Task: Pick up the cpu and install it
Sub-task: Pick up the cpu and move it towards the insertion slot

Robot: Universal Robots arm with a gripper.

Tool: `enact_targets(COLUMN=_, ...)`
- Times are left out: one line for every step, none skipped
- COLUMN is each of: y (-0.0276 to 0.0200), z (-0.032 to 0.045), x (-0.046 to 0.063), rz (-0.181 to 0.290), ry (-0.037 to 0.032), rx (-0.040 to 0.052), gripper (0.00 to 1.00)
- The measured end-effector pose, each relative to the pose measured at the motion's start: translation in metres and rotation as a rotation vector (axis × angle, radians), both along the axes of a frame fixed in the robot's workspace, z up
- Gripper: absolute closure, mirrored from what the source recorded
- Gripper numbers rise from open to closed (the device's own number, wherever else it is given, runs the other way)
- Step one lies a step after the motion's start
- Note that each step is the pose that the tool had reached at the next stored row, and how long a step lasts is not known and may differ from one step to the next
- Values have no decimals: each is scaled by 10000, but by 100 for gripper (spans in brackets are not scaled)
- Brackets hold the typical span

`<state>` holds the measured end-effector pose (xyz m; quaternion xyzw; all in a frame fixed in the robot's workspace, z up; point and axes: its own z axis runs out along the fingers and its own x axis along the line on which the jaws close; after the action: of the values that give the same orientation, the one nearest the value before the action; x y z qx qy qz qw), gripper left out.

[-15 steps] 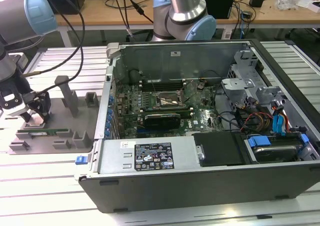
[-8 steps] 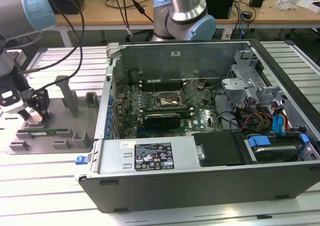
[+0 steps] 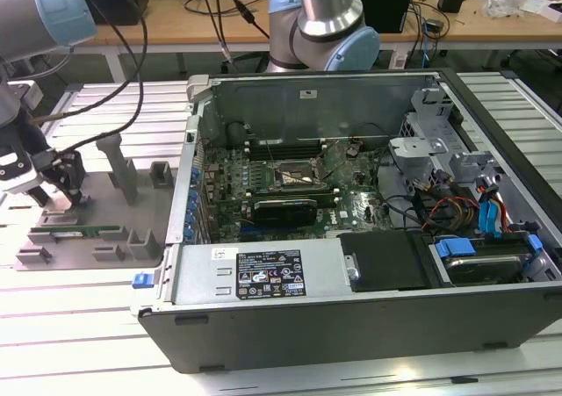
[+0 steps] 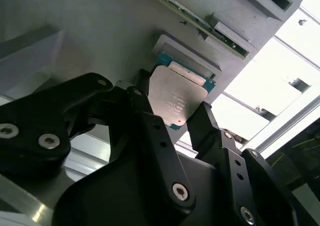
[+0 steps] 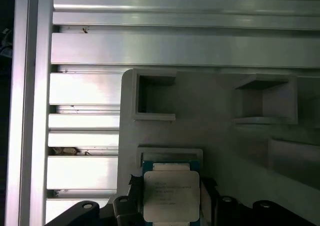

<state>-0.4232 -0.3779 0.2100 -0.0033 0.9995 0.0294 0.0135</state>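
The cpu (image 4: 177, 96) is a flat square chip with a silvery top and a green edge. It sits between the two black fingers (image 4: 145, 118) of my gripper (image 4: 175, 110), which is shut on it from two sides. It is held just above the shallow recess (image 5: 170, 156) of the grey fixture. In the first wrist view the cpu (image 5: 170, 196) hangs level over that fixture (image 5: 210, 110). In the exterior view my gripper (image 3: 61, 198) is low over the grey fixture (image 3: 114, 238) at the exterior view's left, well away from the black socket (image 3: 299, 178) on the motherboard.
The open computer case (image 3: 369, 203) lies to the exterior view's right of the fixture, with cables and drive bays on its far side. A long green memory stick (image 3: 83, 232) rests in the fixture. Grey posts (image 3: 118, 163) stand on it. A second arm's base (image 3: 320, 27) stands behind the case.
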Motion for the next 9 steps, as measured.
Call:
enact_targets(y=0, z=32, x=0, rz=0, ry=0, rx=0, gripper=45)
enact_targets(y=0, z=63, x=0, rz=0, ry=0, rx=0, gripper=45)
enact_targets(y=0, z=88, x=0, rz=0, ry=0, rx=-1, gripper=45)
enact_targets(y=0, z=120, x=0, rz=0, ry=-1, rx=-1, gripper=45)
enact_targets(y=0, z=171, x=0, rz=0, ry=-1, rx=-1, gripper=45)
enact_targets(y=0, z=216, x=0, rz=0, ry=0, rx=-1, gripper=45)
enact_targets(y=0, z=243, x=0, rz=0, ry=0, rx=-1, gripper=45)
enact_targets(y=0, z=269, x=0, rz=0, ry=-1, rx=-1, gripper=45)
enact_targets(y=0, z=308, x=0, rz=0, ry=0, rx=-1, gripper=45)
